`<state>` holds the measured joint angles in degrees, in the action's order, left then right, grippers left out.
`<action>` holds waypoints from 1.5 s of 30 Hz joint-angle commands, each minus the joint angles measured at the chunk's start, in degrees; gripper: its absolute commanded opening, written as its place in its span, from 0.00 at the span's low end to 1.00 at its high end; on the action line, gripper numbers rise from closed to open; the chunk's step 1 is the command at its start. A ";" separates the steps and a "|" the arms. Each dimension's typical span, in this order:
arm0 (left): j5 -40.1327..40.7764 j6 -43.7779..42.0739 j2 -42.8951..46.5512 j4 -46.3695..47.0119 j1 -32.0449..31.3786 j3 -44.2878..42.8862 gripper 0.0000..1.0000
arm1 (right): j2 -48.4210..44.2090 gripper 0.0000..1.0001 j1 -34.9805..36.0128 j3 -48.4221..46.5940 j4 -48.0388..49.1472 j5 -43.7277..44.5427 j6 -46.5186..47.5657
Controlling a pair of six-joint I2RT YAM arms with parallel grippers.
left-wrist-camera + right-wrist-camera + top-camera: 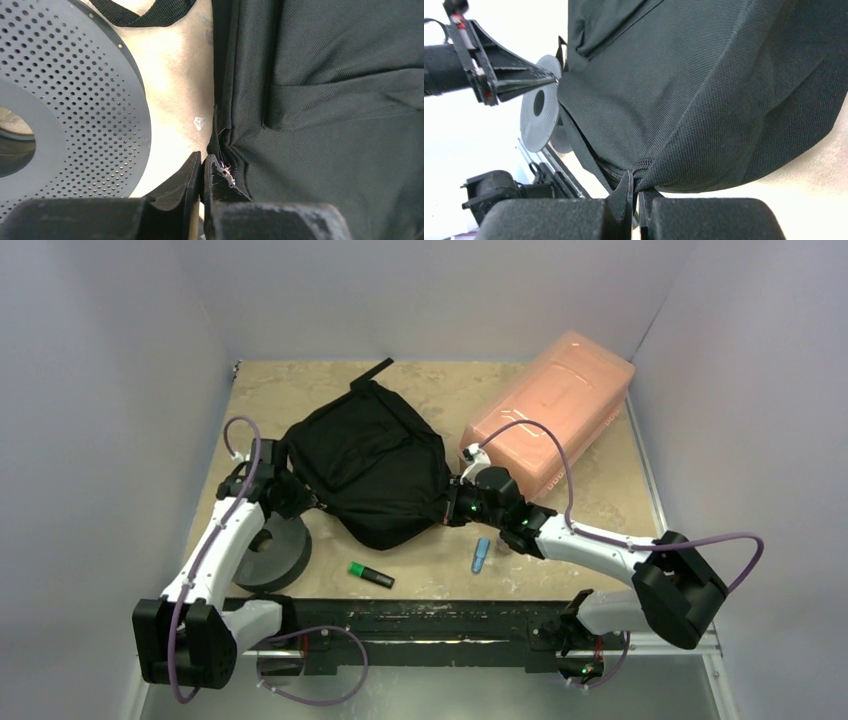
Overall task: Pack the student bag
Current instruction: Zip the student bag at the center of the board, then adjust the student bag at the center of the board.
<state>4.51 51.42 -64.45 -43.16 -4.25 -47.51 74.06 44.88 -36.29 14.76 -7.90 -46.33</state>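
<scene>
Black fabric fills the middle of the top view: the bag (370, 470) lies slumped on the worktop (430, 580), its handle pointing to the upper edge of the frame. The left pincer (202, 167) is at the bag's left edge, its jaws almost together, and it seems to pinch the seam by the zip. The right pincer (635, 185) is closed tight on a fold of fabric beside the zip, at the bag's lower right edge. Between them the bag is gripped on both sides.

I judge the packing to be barely started. No opening shows in the bag from above, but the stretch of zip visible in the wrist views looks open, though how far it runs I cannot tell. A green marker (371, 575) and a small blue item (482, 554) lie loose below the bag, near it but not touching. The ring (272, 552) sits at lower left under the left arm, and the pink box (550, 410) rests at upper right. Loading the loose things probably remains to be done.
</scene>
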 commanded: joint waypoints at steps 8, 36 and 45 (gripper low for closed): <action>-1.22 -6.72 11.42 -2.59 2.58 -1.93 0.66 | 5.54 0.20 5.97 -1.77 3.67 -3.39 7.18; -18.78 -16.65 -13.89 5.33 4.20 -34.87 0.97 | 20.65 0.77 2.20 -41.62 -18.72 20.85 31.11; -18.90 -19.25 -23.62 2.59 7.44 -36.31 0.97 | 43.65 0.65 0.07 -64.76 -20.75 22.93 35.80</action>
<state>-14.66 33.39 -86.72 -40.36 1.48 -82.83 113.62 44.82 -92.62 -4.73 11.42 -14.72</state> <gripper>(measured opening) 0.965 0.671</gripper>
